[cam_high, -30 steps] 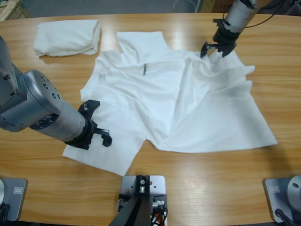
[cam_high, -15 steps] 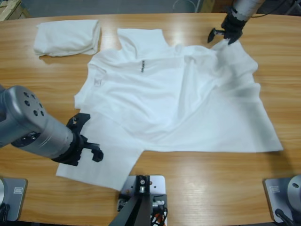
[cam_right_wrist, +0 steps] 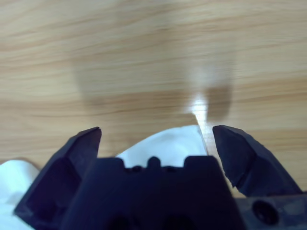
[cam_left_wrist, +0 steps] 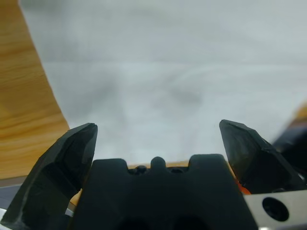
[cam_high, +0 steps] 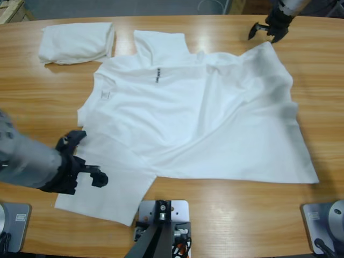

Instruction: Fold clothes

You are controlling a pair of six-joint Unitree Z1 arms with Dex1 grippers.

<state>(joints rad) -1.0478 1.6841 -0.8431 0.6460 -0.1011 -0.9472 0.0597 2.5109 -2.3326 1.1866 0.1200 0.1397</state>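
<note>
A white T-shirt [cam_high: 199, 118] lies spread across the table, with a small dark line of lettering [cam_high: 157, 75] on its chest. My left gripper [cam_high: 87, 157] hovers open over the shirt's near-left sleeve [cam_high: 115, 188], and white cloth [cam_left_wrist: 163, 81] fills its wrist view beyond my left gripper [cam_left_wrist: 156, 132]. My right gripper [cam_high: 268, 30] is open above bare wood, just past the shirt's far-right corner [cam_high: 263, 48]. That corner [cam_right_wrist: 168, 143] shows between the jaws of my right gripper [cam_right_wrist: 156, 130]. Nothing is held.
A second white shirt [cam_high: 78, 42] lies folded at the far left of the wooden table [cam_high: 43, 91]. Bare wood runs along the near edge to the right [cam_high: 252, 215] and along the far right side.
The right gripper let go of the far-right corner and drew back off the shirt. The left arm pulled toward the near-left, and the sleeve and body now lie flatter and wider.
</note>
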